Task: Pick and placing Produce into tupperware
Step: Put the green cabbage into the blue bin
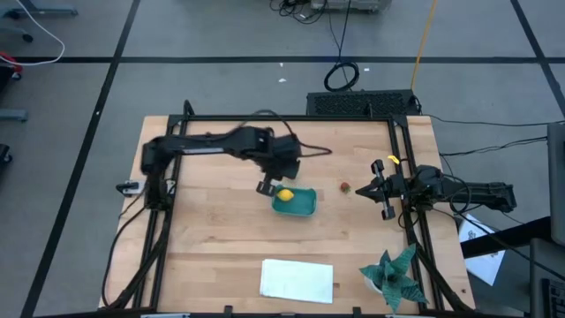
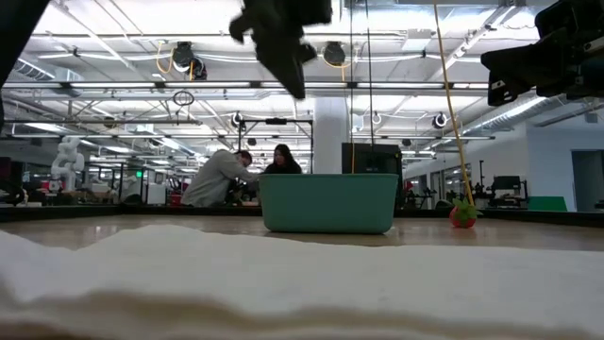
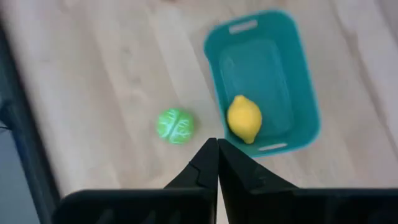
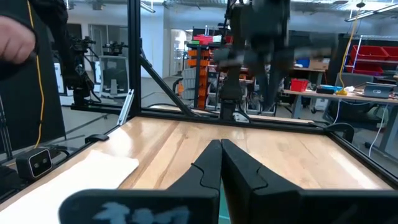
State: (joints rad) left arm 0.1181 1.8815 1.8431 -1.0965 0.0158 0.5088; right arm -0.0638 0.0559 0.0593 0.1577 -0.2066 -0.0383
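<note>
The teal-green tub [image 1: 298,203] stands on the wooden table near its middle. The yellow lemon [image 1: 285,196] lies inside it at its left end, as the left wrist view [image 3: 244,118] also shows. The light green ball [image 3: 175,126] lies on the table beside the tub, hidden under my left arm in the high view. The dark red piece [image 1: 344,186] lies on the table right of the tub. My left gripper [image 1: 265,187] hangs shut and empty above the tub's left end [image 3: 217,149]. My right gripper [image 1: 360,191] is shut and empty, right of the red piece.
A flat white rectangle [image 1: 297,279] lies near the table's front edge. A spiky teal-green plant [image 1: 395,272] stands at the front right corner. A black frame [image 1: 402,132] runs around the table. People sit in the room beyond [image 2: 236,175].
</note>
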